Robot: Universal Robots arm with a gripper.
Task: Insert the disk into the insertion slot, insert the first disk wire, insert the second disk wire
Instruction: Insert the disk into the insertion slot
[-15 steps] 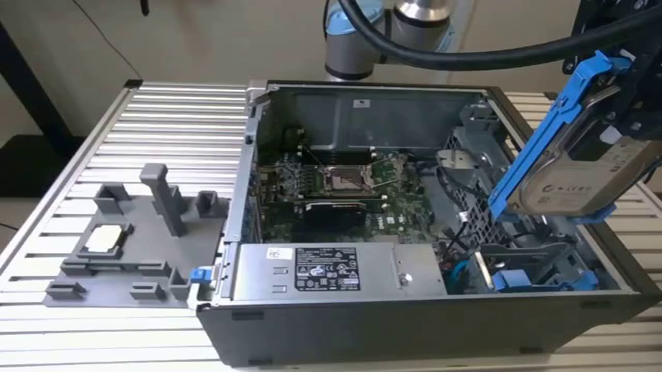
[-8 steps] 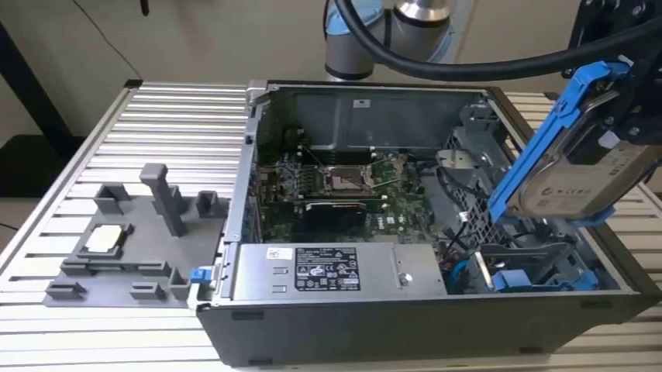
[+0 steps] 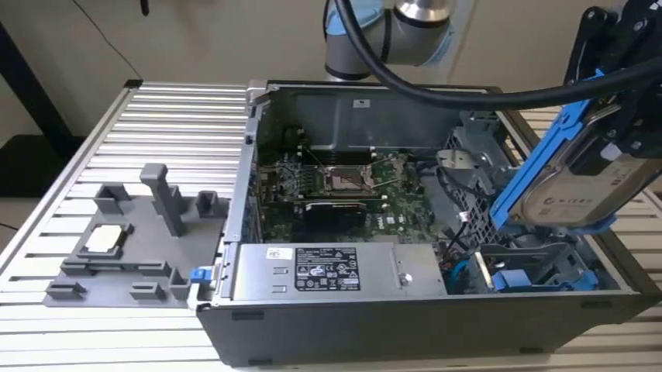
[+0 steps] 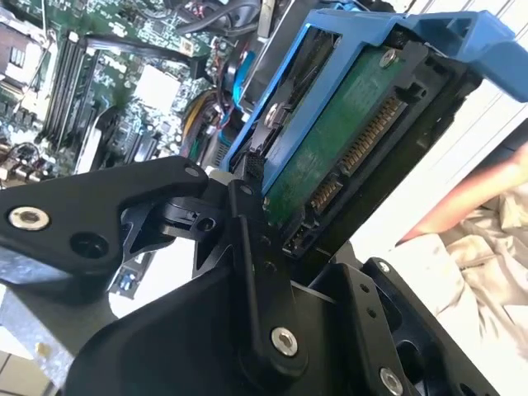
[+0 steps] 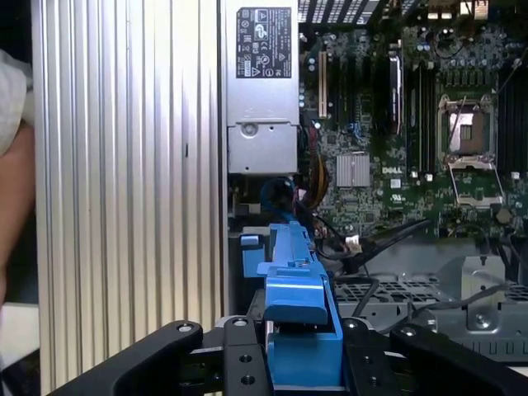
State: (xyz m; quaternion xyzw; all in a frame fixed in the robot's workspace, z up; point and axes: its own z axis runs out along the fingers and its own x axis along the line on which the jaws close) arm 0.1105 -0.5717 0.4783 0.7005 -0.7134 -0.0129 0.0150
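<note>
The disk (image 3: 574, 190) is held clear of the case (image 3: 414, 325), pinched by the gripper (image 3: 612, 147) across its blue carrier. In the exterior view the disk is tilted steeply, with its labelled face turned toward the camera and its upper end raised toward the exterior view's right. Its lower end is located just above the slot (image 3: 532, 267), and no part of it has been seated.

The slot lies in the case corner at the exterior view's right and near the camera. Blue tabs are visible inside it.

In the second wrist view the green circuit-board side of the disk (image 4: 346, 140) and its connector edge are exposed, and one black finger (image 4: 247, 194) is pressed against the carrier rail. In the first wrist view the gripper (image 5: 301, 355) is closed on the carrier of the disk (image 5: 297, 289) from both sides.

The motherboard (image 3: 331, 182) is seen on the case floor. The power supply (image 3: 321, 271) is fitted along the near wall, beside the slot.

The case is placed on a ribbed table (image 3: 166, 116). A grey fixture (image 3: 135, 232) lies on the table, toward the exterior view's left.
</note>
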